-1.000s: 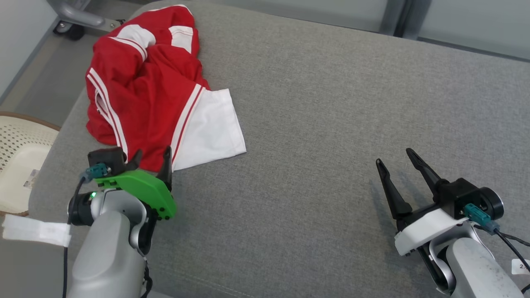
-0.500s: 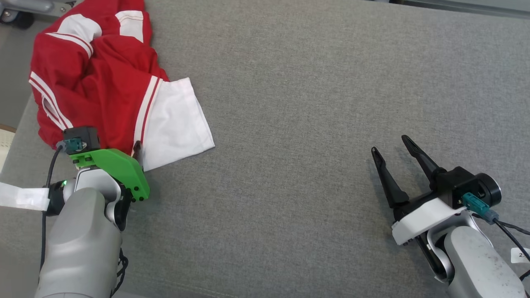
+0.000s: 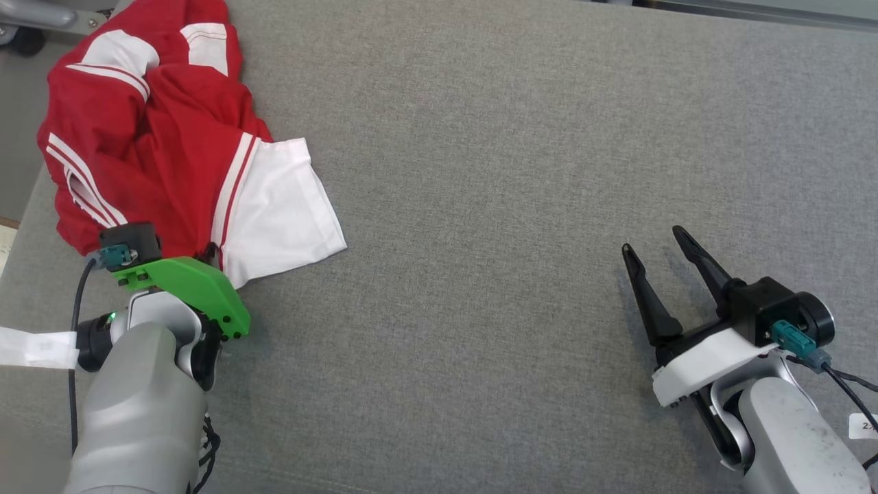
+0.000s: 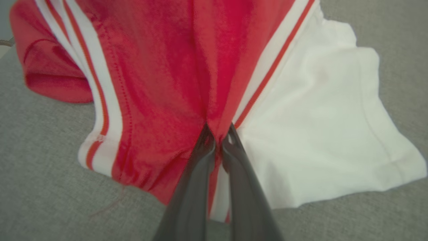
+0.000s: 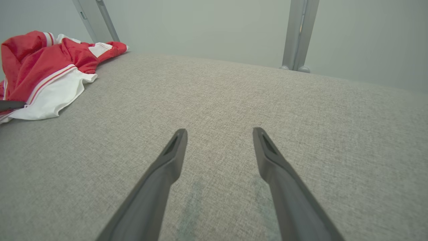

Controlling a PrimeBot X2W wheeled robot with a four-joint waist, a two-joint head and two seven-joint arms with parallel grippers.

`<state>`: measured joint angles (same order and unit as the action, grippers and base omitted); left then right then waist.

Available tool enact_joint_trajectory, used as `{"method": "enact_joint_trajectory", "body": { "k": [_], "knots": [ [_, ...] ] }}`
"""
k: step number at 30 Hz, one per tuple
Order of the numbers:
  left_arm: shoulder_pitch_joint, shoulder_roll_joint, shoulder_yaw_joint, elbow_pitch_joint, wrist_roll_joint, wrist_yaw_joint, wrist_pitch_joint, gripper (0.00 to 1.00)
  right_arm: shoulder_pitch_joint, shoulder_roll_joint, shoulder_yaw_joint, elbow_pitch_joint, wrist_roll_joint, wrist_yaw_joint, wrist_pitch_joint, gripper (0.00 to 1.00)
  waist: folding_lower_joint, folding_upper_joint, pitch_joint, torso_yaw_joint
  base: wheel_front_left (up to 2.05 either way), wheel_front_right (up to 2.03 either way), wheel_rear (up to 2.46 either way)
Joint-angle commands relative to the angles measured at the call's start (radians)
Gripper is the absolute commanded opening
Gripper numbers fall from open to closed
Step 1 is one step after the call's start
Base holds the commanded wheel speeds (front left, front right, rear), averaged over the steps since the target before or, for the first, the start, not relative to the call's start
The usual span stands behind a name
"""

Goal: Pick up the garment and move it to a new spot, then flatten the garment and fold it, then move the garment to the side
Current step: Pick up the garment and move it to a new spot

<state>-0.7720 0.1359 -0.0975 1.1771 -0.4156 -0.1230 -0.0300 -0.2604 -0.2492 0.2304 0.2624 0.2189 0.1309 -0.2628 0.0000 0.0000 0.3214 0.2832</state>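
Observation:
The garment (image 3: 164,151) is a red piece with white stripes and a white panel, crumpled at the far left of the grey padded surface (image 3: 514,171). My left gripper (image 3: 209,250) is shut on its near red hem; in the left wrist view the two dark fingers (image 4: 200,160) pinch a fold of the garment (image 4: 157,83) beside the white panel. My right gripper (image 3: 655,250) stands open at the lower right, well away from the cloth. The right wrist view has my right gripper (image 5: 219,132) above bare fabric, with the garment (image 5: 43,67) far off to the left.
The grey surface's left edge (image 3: 20,226) drops off just beside the garment. A white tag (image 3: 34,348) hangs off my left arm. A grey metal frame (image 3: 41,14) stands beyond the top left corner, and posts (image 5: 297,36) rise behind the far edge.
My left gripper has closed on the garment's near red hem, bunching the cloth between its fingers. The head camera shifted, so the whole picture slid. The right gripper stays open.

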Motion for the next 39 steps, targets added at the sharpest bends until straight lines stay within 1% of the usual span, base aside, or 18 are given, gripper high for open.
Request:
{"method": "enact_joint_trajectory", "body": {
  "k": [1, 6, 7, 11, 14, 17, 18, 19, 20, 22, 24, 29, 32, 33, 39],
  "knots": [
    [0.025, -0.009, 0.0, -0.006, -0.01, -0.004, -0.015, 0.0, 0.016, 0.005, -0.007, 0.003, 0.004, 0.0, -0.003, 1.0, 0.0, 0.0, -0.024, 0.009, 0.0, 0.0, 0.0],
    [0.036, 0.017, 0.007, -0.108, -0.044, -0.007, -0.097, 0.0, 0.049, 0.034, -0.018, 0.006, 0.011, 0.0, -0.003, 1.0, 0.0, 0.0, -0.071, 0.025, 0.0, 0.0, 0.0],
    [0.04, 0.028, 0.004, -0.171, -0.051, -0.008, -0.109, 0.0, 0.061, 0.048, -0.019, 0.007, 0.013, 0.0, -0.003, 1.0, 0.0, 0.0, -0.09, 0.027, 0.0, 0.0, 0.0],
    [0.04, 0.067, -0.013, -0.345, -0.043, -0.008, -0.079, 0.0, 0.074, 0.074, -0.021, 0.009, 0.016, 0.0, -0.003, 1.0, 0.0, 0.0, -0.123, 0.018, 0.0, 0.0, 0.0],
    [0.05, 0.103, -0.011, -0.515, -0.042, 0.008, -0.014, 0.0, 0.08, 0.096, -0.024, 0.007, 0.018, 0.0, -0.003, 1.0, 0.0, 0.0, -0.141, -0.006, 0.0, 0.0, 0.0],
    [0.056, 0.143, -0.001, -0.715, -0.054, 0.029, 0.083, 0.0, 0.084, 0.108, -0.033, 0.005, 0.02, 0.0, -0.003, 1.0, 0.0, 0.0, -0.149, -0.038, 0.0, 0.0, 0.0],
    [0.056, 0.168, 0.003, -0.85, -0.061, 0.041, 0.159, 0.0, 0.09, 0.119, -0.039, 0.005, 0.022, 0.0, -0.003, 1.0, 0.0, 0.0, -0.153, -0.063, 0.0, 0.0, 0.0],
    [0.052, 0.182, 0.002, -0.912, -0.061, 0.047, 0.197, 0.0, 0.09, 0.122, -0.042, 0.005, 0.022, 0.0, -0.003, 1.0, 0.0, 0.0, -0.154, -0.076, 0.0, 0.0, 0.0],
    [0.044, 0.185, 0.005, -0.977, -0.08, 0.05, 0.235, 0.0, 0.09, 0.126, -0.045, 0.003, 0.023, 0.0, -0.003, 1.0, 0.0, 0.0, -0.153, -0.09, 0.0, 0.0, 0.0],
    [0.032, 0.17, 0.009, -1.084, -0.136, 0.05, 0.318, 0.0, 0.088, 0.133, -0.055, 0.001, 0.025, 0.0, -0.003, 1.0, 0.0, 0.0, -0.152, -0.12, 0.0, 0.0, 0.0],
    [0.014, 0.189, 0.003, -1.181, -0.148, 0.059, 0.385, 0.0, 0.088, 0.14, -0.066, 0.0, 0.026, 0.0, -0.003, 1.0, 0.0, 0.0, -0.152, -0.151, 0.0, 0.0, 0.0],
    [-0.019, 0.133, -0.045, -1.334, -0.242, 0.073, 0.524, 0.0, 0.087, 0.159, -0.089, -0.003, 0.031, 0.0, -0.003, 1.0, 0.0, 0.0, -0.149, -0.227, 0.0, 0.0, 0.0],
    [-0.03, 0.078, -0.085, -1.394, -0.305, 0.083, 0.583, 0.0, 0.086, 0.169, -0.1, -0.006, 0.033, 0.0, -0.003, 1.0, 0.0, 0.0, -0.148, -0.267, 0.0, 0.0, 0.0],
    [-0.03, 0.078, -0.085, -1.394, -0.305, 0.083, 0.583, 0.0, 0.086, 0.169, -0.1, -0.006, 0.033, 0.0, -0.003, 1.0, 0.0, 0.0, -0.148, -0.267, 0.0, 0.0, 0.0],
    [-0.012, -0.006, -0.17, -1.47, -0.386, 0.104, 0.658, 0.0, 0.085, 0.182, -0.105, -0.008, 0.035, 0.0, -0.003, 1.0, 0.0, 0.0, -0.147, -0.346, 0.0, 0.0, 0.0]
  ]
}}
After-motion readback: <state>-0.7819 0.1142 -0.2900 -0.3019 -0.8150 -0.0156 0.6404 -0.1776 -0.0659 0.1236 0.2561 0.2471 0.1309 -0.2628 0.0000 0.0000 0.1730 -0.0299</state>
